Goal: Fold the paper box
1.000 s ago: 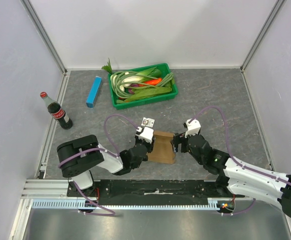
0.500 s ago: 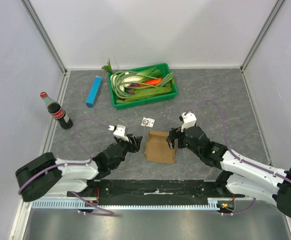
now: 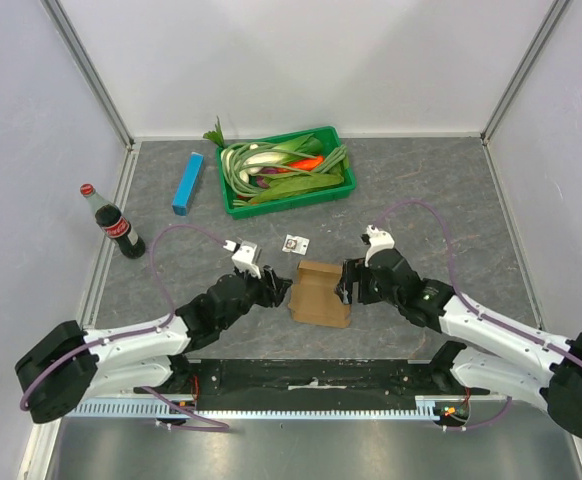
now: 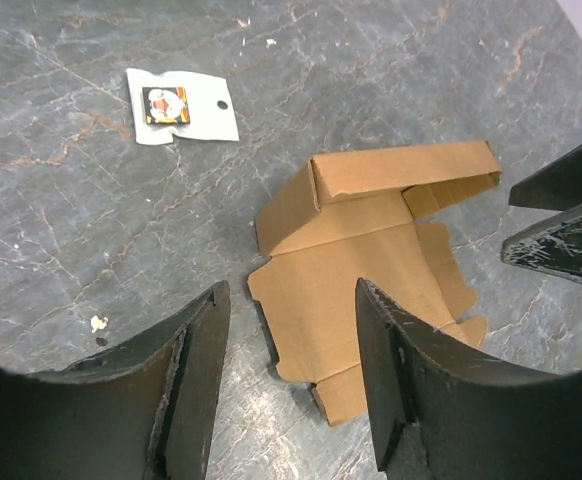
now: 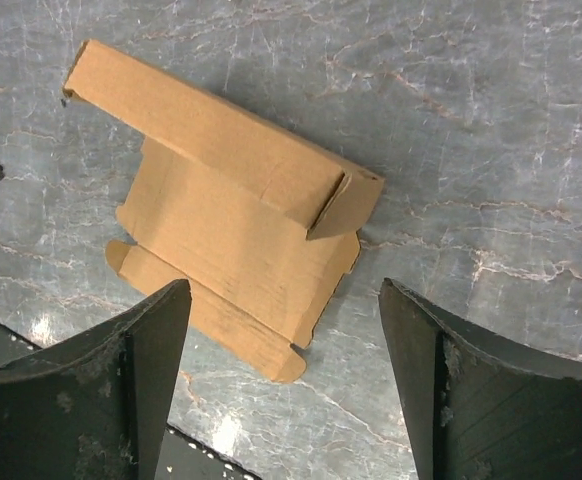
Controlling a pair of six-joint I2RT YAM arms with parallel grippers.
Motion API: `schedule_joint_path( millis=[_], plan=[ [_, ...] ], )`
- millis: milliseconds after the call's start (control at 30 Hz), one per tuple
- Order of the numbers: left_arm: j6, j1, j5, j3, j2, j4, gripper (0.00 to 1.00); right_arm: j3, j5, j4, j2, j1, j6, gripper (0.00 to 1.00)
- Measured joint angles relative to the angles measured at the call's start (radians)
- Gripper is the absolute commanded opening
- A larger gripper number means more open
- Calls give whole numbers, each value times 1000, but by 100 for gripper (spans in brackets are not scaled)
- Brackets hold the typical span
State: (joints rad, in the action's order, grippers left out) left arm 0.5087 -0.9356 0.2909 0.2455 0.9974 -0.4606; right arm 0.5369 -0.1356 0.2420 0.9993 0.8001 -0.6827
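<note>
- The left arm lies low and stretched out, reaching from the near left toward the middle.
- The left gripper points right and slightly down.
- The 2 left fingers stand apart, gripping nothing.
- The right arm reaches from the near right toward the middle, also low.
- The right gripper points left.
- The 2 right fingers are spread wide, holding nothing.
- The 2 grippers face each other, near but apart.

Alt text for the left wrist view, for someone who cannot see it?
A brown paper box, partly folded with one long flap raised, lies on a grey marbled table just ahead of the open, empty left tool. A small white card lies beyond it to the left; dark fingers of the right tool enter from the right.
</note>
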Motion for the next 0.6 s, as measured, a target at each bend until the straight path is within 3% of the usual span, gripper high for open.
schedule_joint_path(
  millis=[133,233,333,600],
  plan=[
    [0,3,-16,25,119,-22,51,-27,19,-20,-12,0,34,80],
    [-10,2,-14,61,271,-37,50,-27,15,-42,44,0,90,64],
    [-40,-20,10,97,385,-73,50,-27,-8,-72,117,1,130,58],
    [-154,-130,173,205,520,-163,40,-21,-230,-135,187,72,146,44]
  ],
)
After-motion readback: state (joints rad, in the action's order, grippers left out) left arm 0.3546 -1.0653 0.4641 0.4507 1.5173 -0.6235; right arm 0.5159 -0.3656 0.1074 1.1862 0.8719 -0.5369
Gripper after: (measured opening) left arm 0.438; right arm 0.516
